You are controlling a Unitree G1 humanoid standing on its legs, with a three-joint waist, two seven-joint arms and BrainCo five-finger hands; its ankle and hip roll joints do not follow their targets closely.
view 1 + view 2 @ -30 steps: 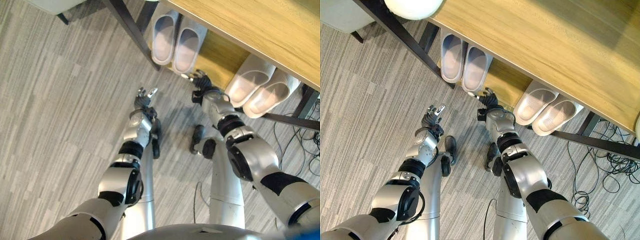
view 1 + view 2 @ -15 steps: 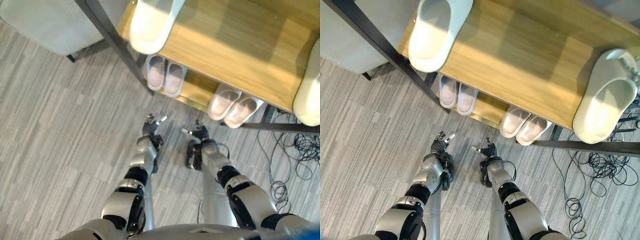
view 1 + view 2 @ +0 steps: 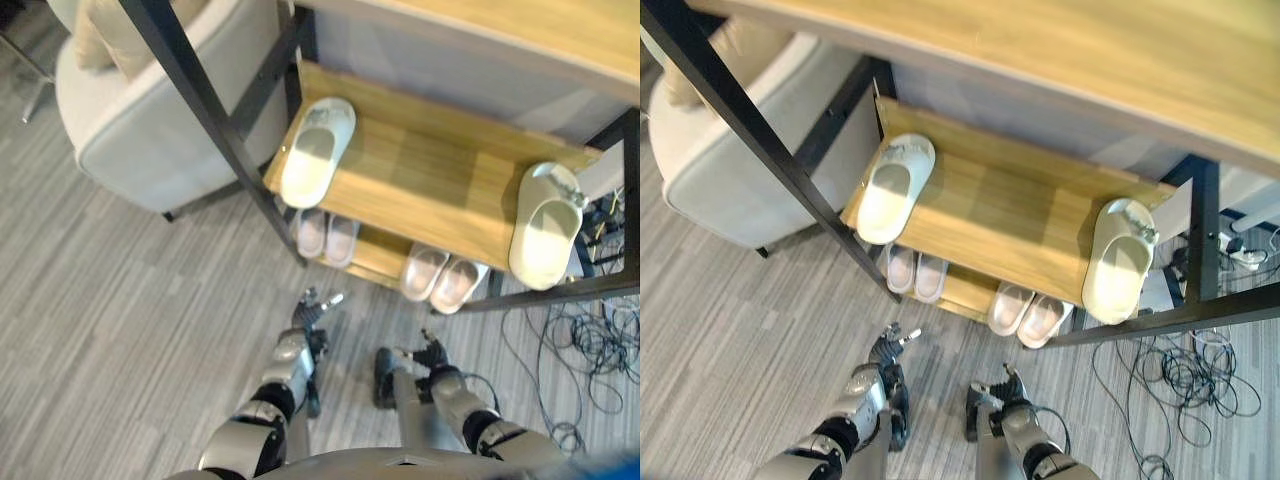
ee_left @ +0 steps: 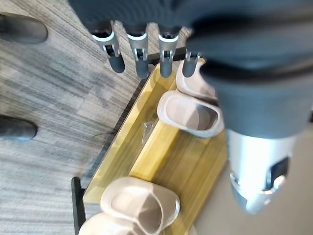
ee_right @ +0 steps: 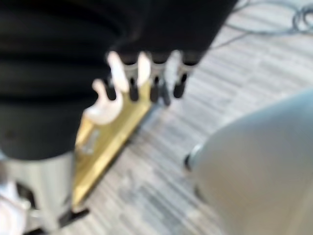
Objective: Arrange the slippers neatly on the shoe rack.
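The left hand [image 3: 312, 309] hangs low over the floor [image 3: 130, 300] with its fingers straight and empty, and the right hand [image 3: 428, 355] beside it is likewise relaxed and holds nothing. A second ago the right hand was up at the bottom shelf, close to the near edge between the two pairs; now both hands sit well clear of the rack [image 3: 420, 190]. The whole view has also pulled back and up, so the camera has risen with the robot and the middle shelf has come into sight.

On the bottom shelf a left pair [image 3: 325, 236] and a right pair [image 3: 444, 280] each lie side by side, toes inward. On the middle shelf a left slipper [image 3: 316, 152] and a right slipper [image 3: 545, 225] lie well apart, at opposite ends. The bottom shelf looks finished; the two single slippers probably need bringing together next.
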